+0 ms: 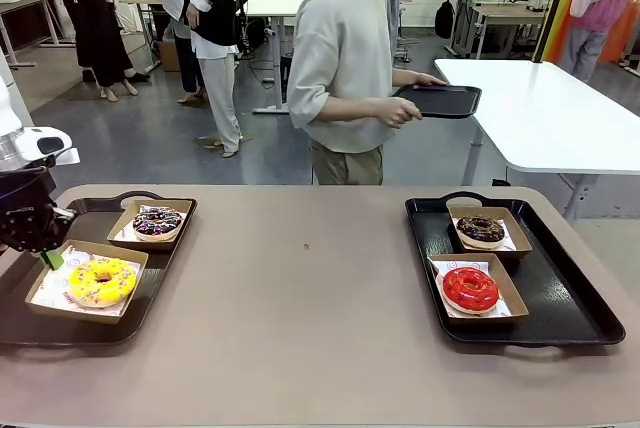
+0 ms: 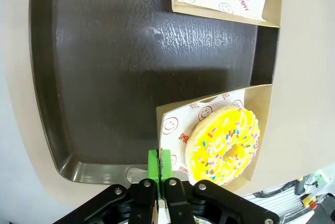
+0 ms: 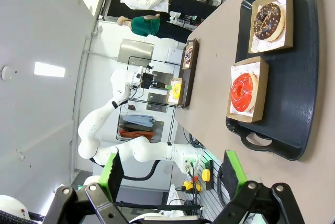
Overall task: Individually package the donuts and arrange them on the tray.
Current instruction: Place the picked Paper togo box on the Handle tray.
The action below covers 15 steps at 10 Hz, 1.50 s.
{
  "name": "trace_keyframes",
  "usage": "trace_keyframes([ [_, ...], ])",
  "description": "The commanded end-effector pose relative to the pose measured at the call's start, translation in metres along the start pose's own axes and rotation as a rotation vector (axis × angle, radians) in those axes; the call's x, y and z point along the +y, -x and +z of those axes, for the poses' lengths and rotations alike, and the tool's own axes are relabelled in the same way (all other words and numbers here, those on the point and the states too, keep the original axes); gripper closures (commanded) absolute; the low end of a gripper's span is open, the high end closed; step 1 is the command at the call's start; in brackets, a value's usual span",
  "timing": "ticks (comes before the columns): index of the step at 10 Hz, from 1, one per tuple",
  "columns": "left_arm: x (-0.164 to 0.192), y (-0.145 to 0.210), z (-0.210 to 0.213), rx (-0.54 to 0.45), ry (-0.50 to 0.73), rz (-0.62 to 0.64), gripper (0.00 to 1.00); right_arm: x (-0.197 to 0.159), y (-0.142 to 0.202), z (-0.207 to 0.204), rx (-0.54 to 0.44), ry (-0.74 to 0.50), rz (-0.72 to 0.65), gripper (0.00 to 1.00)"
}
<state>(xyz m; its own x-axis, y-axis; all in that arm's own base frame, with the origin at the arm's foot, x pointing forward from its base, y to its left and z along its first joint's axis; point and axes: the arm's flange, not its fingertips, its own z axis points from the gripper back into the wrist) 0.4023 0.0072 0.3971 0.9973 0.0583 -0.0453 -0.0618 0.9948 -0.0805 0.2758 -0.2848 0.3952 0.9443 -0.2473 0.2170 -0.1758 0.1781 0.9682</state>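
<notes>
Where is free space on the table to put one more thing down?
Free: the bare table between the left tray and right tray. Crowded: the left tray's near end, where the left tool pinches the yellow donut's box.

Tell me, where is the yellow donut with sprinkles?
In the front view, the yellow donut sits in a paper box on the left tray, nearer the robot than the purple donut, beside the left gripper.

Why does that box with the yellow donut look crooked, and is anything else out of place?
The yellow donut sits in a paper tray turned askew on the left black tray, because the left gripper is pinching its edge. The other three donuts sit neatly boxed. Nothing looks spilled or damaged.
</notes>
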Motion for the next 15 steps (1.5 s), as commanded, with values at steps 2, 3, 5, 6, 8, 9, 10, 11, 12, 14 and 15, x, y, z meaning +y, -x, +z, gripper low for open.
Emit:
trace_keyframes([
  [2, 0.019, -0.019, -0.016, 0.010, 0.046, -0.064, 0.99, 0.001, 0.001, 0.002, 0.000, -0.009, 0.015, 0.00],
  [3, 0.021, -0.021, -0.021, 0.011, 0.055, -0.074, 0.99, 0.001, 0.001, 0.002, 0.000, -0.009, 0.015, 0.00],
  [5, 0.024, -0.025, -0.028, 0.015, 0.059, -0.081, 0.99, 0.001, 0.001, 0.002, 0.000, -0.009, 0.015, 0.00],
  [6, 0.025, -0.028, -0.031, 0.014, 0.065, -0.083, 0.99, 0.001, 0.001, 0.002, 0.000, -0.009, 0.015, 0.00],
  [8, 0.026, -0.030, -0.035, 0.005, 0.078, -0.093, 0.41, 0.001, 0.001, 0.002, 0.000, -0.009, 0.015, 0.00],
  [9, 0.026, -0.032, -0.034, 0.010, 0.078, -0.096, 0.41, 0.001, 0.001, 0.002, 0.000, -0.009, 0.015, 0.00],
  [10, 0.026, -0.027, -0.032, 0.008, 0.084, -0.088, 0.00, 0.001, 0.001, 0.002, 0.000, -0.009, 0.015, 0.00],
  [11, 0.027, -0.025, -0.025, -0.001, 0.078, -0.093, 0.38, 0.001, 0.001, 0.002, 0.000, -0.009, 0.015, 0.00],
  [12, 0.028, -0.022, -0.018, -0.009, 0.070, -0.094, 0.00, 0.001, 0.001, 0.002, 0.000, -0.009, 0.015, 0.00],
  [14, 0.028, -0.008, -0.005, -0.015, 0.074, -0.093, 0.00, 0.001, 0.001, 0.002, 0.000, -0.009, 0.015, 0.00],
  [15, 0.027, 0.001, 0.002, -0.010, 0.102, -0.111, 0.38, 0.001, 0.001, 0.002, 0.000, -0.009, 0.015, 0.00],
])
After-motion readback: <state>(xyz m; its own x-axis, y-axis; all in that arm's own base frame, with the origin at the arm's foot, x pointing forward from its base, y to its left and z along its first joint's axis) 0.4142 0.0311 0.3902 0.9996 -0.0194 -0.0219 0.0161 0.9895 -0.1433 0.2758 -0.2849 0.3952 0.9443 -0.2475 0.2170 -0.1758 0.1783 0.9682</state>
